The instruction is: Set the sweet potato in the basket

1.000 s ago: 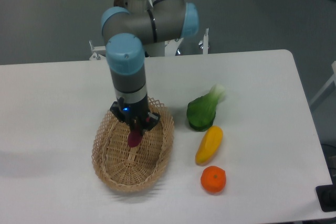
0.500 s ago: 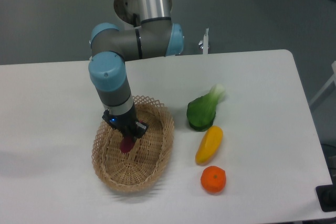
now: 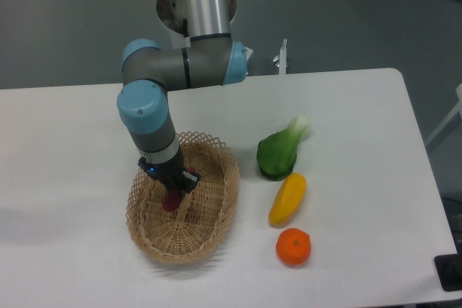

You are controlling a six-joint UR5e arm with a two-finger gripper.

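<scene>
The light tan wicker basket (image 3: 216, 210) sits on the white table at the front left. My gripper (image 3: 172, 191) points down inside the basket and is shut on the magenta-purple sweet potato (image 3: 172, 201), which hangs from the fingers with its lower end close to the basket floor. Whether it touches the floor I cannot tell. The upper part of the sweet potato is hidden by the fingers.
A green leafy vegetable (image 3: 279, 151), a yellow pepper-like vegetable (image 3: 287, 198) and a round orange (image 3: 293, 247) lie to the right of the basket. The arm's base stands at the table's far edge.
My gripper has moved left and lower into the basket with the sweet potato still held. The other vegetables have not moved.
</scene>
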